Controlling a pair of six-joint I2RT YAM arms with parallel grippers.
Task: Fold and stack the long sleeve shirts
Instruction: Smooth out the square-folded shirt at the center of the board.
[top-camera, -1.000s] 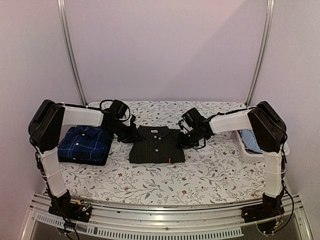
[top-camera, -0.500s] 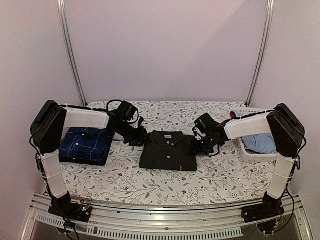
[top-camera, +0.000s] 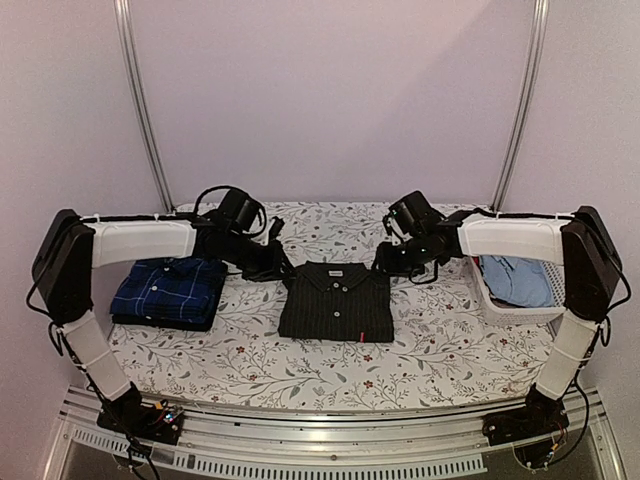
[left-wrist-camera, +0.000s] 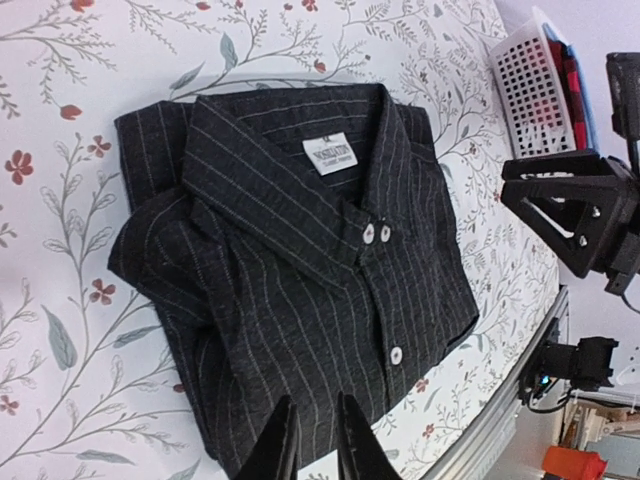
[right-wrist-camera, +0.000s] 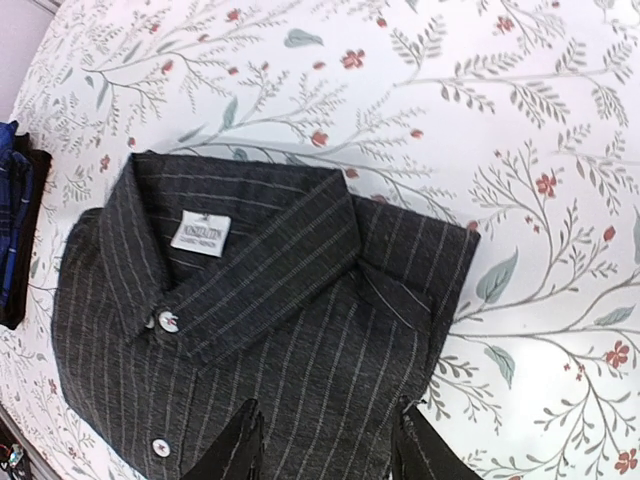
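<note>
The black pinstriped long sleeve shirt (top-camera: 335, 302) lies folded, collar at the far side, in the middle of the table; it also fills the left wrist view (left-wrist-camera: 300, 270) and the right wrist view (right-wrist-camera: 270, 330). The navy checked shirt (top-camera: 168, 290) lies folded at the left, and its edge shows in the right wrist view (right-wrist-camera: 14, 220). My left gripper (top-camera: 277, 264) hovers above the black shirt's far left corner with only a narrow slit between its fingers (left-wrist-camera: 283, 452) and nothing in it. My right gripper (top-camera: 386, 262) hovers over the far right corner, open and holding nothing (right-wrist-camera: 325, 452).
A white basket (top-camera: 500, 308) with light blue cloth (top-camera: 518, 280) stands at the right edge of the table; it shows in the left wrist view (left-wrist-camera: 530, 85) behind the right gripper (left-wrist-camera: 580, 215). The flowered tablecloth (top-camera: 330, 365) covers the table up to the front rail.
The black shirt slid a little to the right and was let go. Both grippers lifted off it and drew back. The right jaws opened partway; the left opened, then narrowed.
</note>
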